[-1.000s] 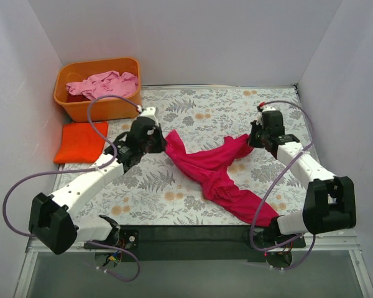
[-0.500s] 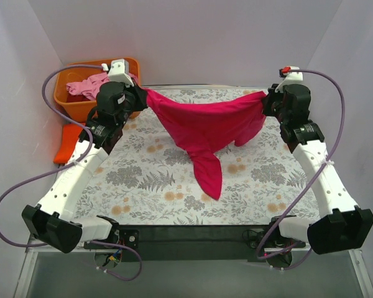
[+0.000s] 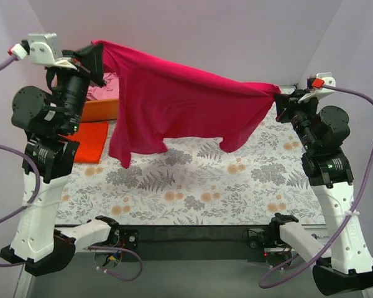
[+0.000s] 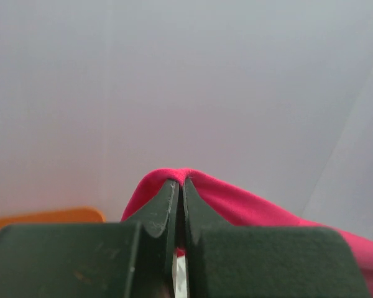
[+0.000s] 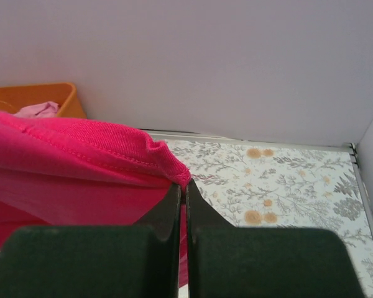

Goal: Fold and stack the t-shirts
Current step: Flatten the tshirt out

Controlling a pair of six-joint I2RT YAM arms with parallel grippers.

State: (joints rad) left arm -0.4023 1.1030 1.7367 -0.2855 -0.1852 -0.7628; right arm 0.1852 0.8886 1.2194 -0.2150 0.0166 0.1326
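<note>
Both clamped tight, my left claw (image 3: 98, 52) and right claw (image 3: 278, 92) hold the magenta t-shirt (image 3: 180, 102) stretched above the floral table (image 3: 248, 186), pale walls (image 3: 205, 31) around.

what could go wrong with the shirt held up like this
The left gripper and right gripper each pinch only a small edge of the shirt; it might slip free. It hangs uneven, higher on the left, so it could land bunched. That side hangs near the tub and may snag.

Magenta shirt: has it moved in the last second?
Yes. The magenta shirt rose off the flowered table and hangs stretched between left hand and right hand.
</note>
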